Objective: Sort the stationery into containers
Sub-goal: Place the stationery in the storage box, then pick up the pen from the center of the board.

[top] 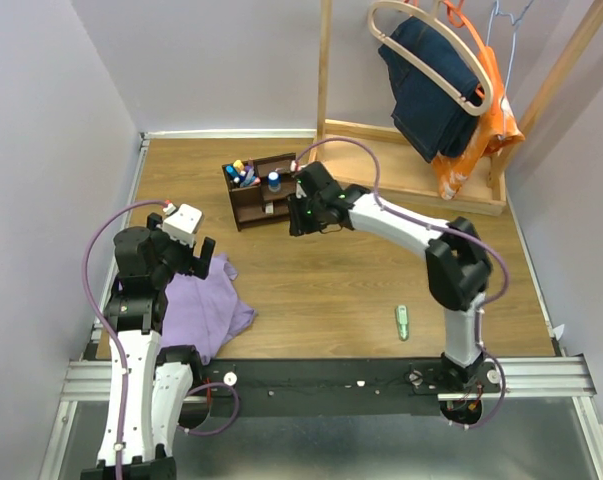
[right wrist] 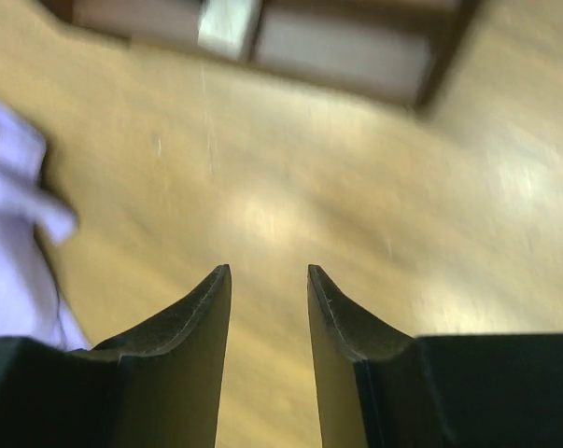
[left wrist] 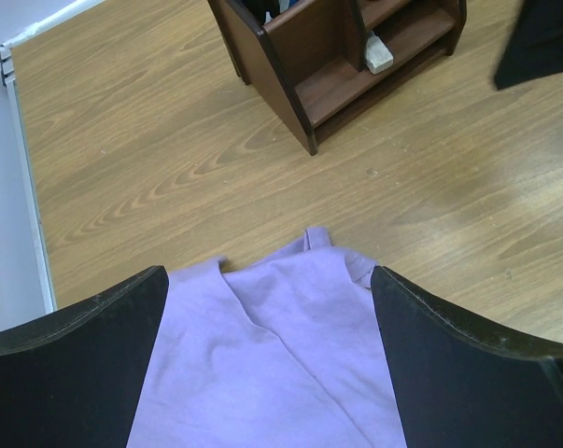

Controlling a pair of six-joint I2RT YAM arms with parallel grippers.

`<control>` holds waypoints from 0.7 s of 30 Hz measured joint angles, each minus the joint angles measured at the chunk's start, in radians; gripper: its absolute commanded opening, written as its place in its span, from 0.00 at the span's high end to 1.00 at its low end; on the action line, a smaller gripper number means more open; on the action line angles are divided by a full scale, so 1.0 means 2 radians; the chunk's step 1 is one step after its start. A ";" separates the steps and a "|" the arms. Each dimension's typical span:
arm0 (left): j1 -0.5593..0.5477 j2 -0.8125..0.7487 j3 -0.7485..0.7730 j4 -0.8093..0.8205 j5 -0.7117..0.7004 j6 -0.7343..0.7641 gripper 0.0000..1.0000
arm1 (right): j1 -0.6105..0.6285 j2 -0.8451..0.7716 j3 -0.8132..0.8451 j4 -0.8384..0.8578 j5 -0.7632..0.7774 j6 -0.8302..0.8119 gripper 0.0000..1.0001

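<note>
The dark brown wooden organiser point(top: 264, 192) stands at the back middle, with several coloured pens and markers point(top: 243, 173) upright in its left compartment and a blue-capped piece point(top: 274, 182) in the middle. It also shows in the left wrist view point(left wrist: 304, 56) and, blurred, in the right wrist view point(right wrist: 346, 51). A pale green piece point(top: 402, 322) lies alone on the table at the front right. My right gripper point(right wrist: 269, 273) is open and empty, just in front of the organiser point(top: 297, 218). My left gripper point(left wrist: 267, 280) is open and empty over a purple cloth point(left wrist: 262, 364).
The purple cloth point(top: 203, 305) lies at the front left beside the left arm. A light wooden clothes rack point(top: 411, 165) with jeans point(top: 436, 85) and an orange garment point(top: 471, 150) stands at the back right. A white block point(left wrist: 378, 54) sits on the organiser's lower shelf.
</note>
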 measured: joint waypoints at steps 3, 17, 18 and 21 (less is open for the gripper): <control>0.000 -0.001 0.003 -0.002 0.001 0.000 0.01 | 0.000 -0.074 -0.077 0.005 0.002 0.002 0.54; -0.003 -0.001 0.023 -0.038 0.020 0.000 0.01 | -0.063 -0.337 -0.347 -0.139 0.128 0.095 0.45; -0.003 0.003 0.028 -0.040 0.022 0.000 0.01 | -0.083 -0.339 -0.356 -0.154 0.134 0.106 0.43; -0.004 0.022 0.040 -0.044 0.024 0.001 0.01 | -0.108 -0.350 -0.381 -0.188 0.139 0.129 0.39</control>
